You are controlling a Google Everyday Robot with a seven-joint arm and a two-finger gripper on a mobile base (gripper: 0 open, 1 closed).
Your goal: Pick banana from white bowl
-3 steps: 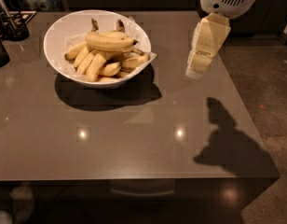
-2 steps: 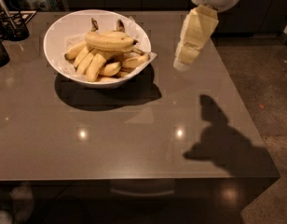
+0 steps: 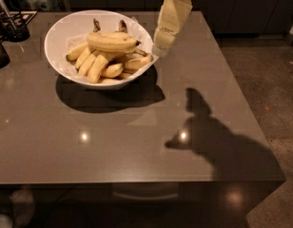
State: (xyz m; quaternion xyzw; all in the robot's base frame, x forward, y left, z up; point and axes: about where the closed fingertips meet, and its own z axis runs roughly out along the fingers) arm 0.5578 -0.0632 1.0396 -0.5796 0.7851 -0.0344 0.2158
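Hanging in from the top edge, the gripper (image 3: 159, 47) tilts down and to the left. It is a cream, blocky, matte shape. Its tip is just beside the right rim of the white bowl (image 3: 58, 30), raised off the table (image 3: 137, 127). Spread or closed: cannot tell from this angle.

White bowl: wide, round, glossy, with sloping sides. It stands on the rear left part of the table and throws a dark oval shadow (image 3: 108, 96) toward the front.

Banana (image 3: 112, 42): inside the bowl, lying crosswise on top of the heap. It is thick and gently curved, with smooth yellow skin, faint brown streaks and a dark tip at its right end. It is apart from the gripper.

Slimmer bananas (image 3: 92, 63) are fanned side by side under it. Two dark stems (image 3: 95, 24) poke up behind the pile.

Table: a grey-brown polished slab with square corners. Two small light spots (image 3: 83, 137) are mirrored in it, and the arm's shadow (image 3: 213, 146) lies across the right front.

Far left: a dark holder (image 3: 12, 30) with rod-like things in it; details are unclear. Floor (image 3: 275, 80) to the right: speckled and stone-like.
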